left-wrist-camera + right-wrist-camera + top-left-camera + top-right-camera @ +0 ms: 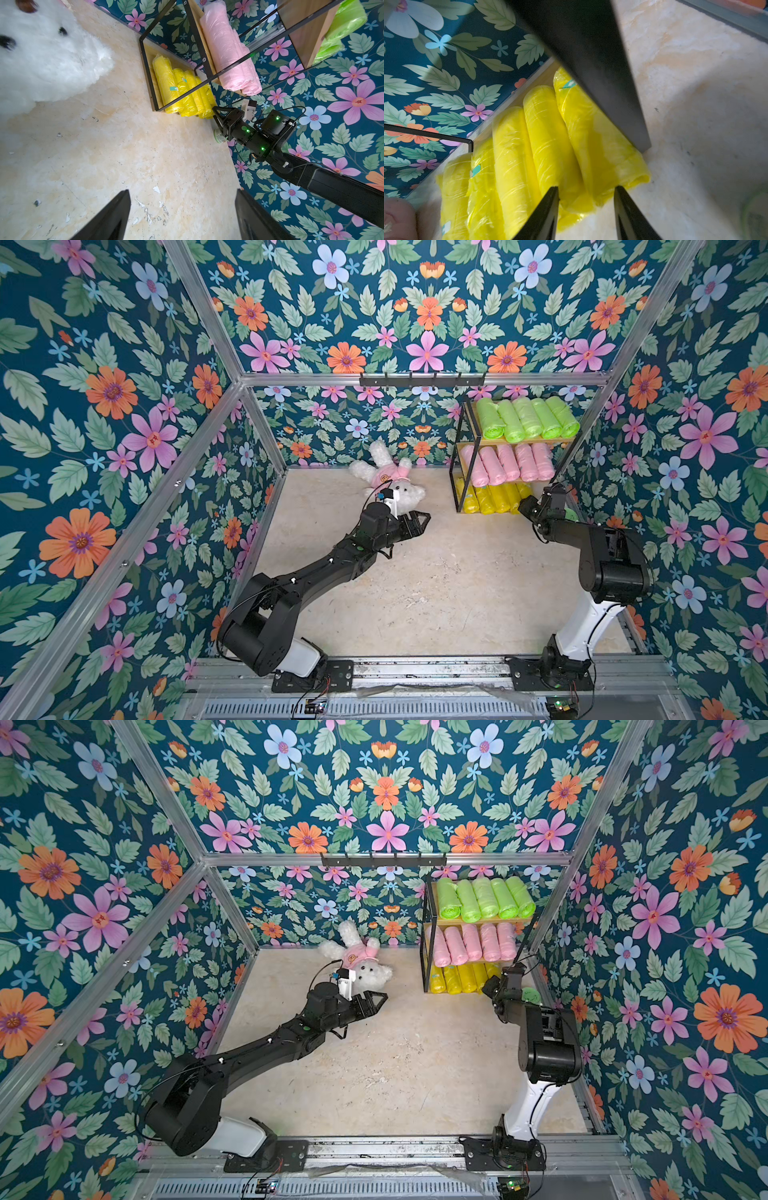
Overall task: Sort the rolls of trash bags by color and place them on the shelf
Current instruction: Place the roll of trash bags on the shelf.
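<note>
At the far right corner of the table [436, 593], five crinkly yellow rolls [517, 149] fill the bottom board of the shelf [523, 442], under pink rolls [505, 464] and green rolls [528, 418]. My right gripper [585, 188] stands part open at the loose end of the outermost roll [602, 149], so backing out could drag it off; my left gripper [182, 190] hangs open, empty.

Both top views look steeply down from high overhead, sharing the whole counter [415, 593] and shelf [490, 442]. The left wrist camera faces the shelf from farther off. The right wrist camera sits close before its bottom tier.
</note>
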